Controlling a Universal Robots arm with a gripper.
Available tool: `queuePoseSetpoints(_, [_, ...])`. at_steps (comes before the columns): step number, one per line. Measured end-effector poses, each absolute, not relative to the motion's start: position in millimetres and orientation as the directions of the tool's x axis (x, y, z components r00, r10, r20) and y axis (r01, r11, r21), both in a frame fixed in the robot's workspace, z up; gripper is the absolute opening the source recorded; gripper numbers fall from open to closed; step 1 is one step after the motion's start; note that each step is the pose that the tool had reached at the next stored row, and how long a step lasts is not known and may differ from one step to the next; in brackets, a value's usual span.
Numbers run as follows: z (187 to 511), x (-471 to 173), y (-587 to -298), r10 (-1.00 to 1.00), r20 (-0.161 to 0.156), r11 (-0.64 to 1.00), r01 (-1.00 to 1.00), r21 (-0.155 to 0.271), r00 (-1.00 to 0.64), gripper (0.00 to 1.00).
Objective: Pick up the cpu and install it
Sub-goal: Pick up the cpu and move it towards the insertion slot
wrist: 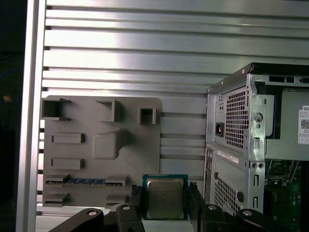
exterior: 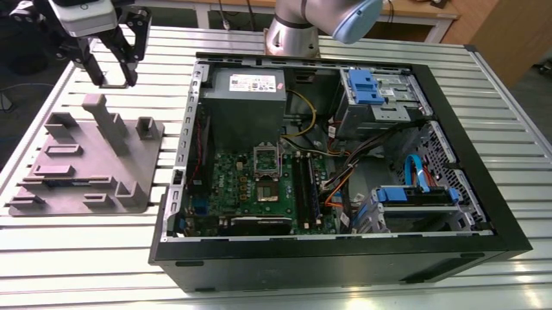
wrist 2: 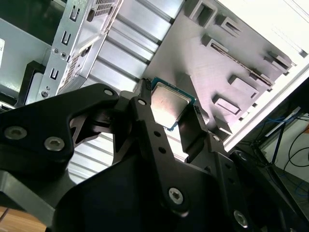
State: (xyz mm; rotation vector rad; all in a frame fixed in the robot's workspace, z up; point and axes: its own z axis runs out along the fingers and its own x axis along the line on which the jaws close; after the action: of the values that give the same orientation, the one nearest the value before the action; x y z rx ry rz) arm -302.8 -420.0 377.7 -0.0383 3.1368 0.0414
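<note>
The cpu (wrist: 165, 197), a small square chip with a silvery top and green edge, sits clamped between my gripper's two black fingers in both wrist views (wrist 2: 168, 102). My gripper (exterior: 112, 79) hangs shut on it above the far end of the grey fixture plate (exterior: 86, 161), at the exterior view's left, outside the computer case. The green motherboard (exterior: 258, 187) lies inside the open case, with its socket (exterior: 265, 191) near the middle and a raised metal frame just behind it.
The open black computer case (exterior: 483, 213) fills the table's middle, with a power supply (exterior: 245, 87), blue drive brackets (exterior: 366, 87) and loose cables. The fixture plate (wrist: 101, 150) has upright blocks and holds a memory stick (wrist: 84, 181). The arm's base (exterior: 293, 32) stands behind the case.
</note>
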Motion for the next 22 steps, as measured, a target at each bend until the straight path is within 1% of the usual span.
queuePoseSetpoints(22, [378,-292,-420,-0.024,-0.004,0.999,-0.024,0.026,-1.0,0.47])
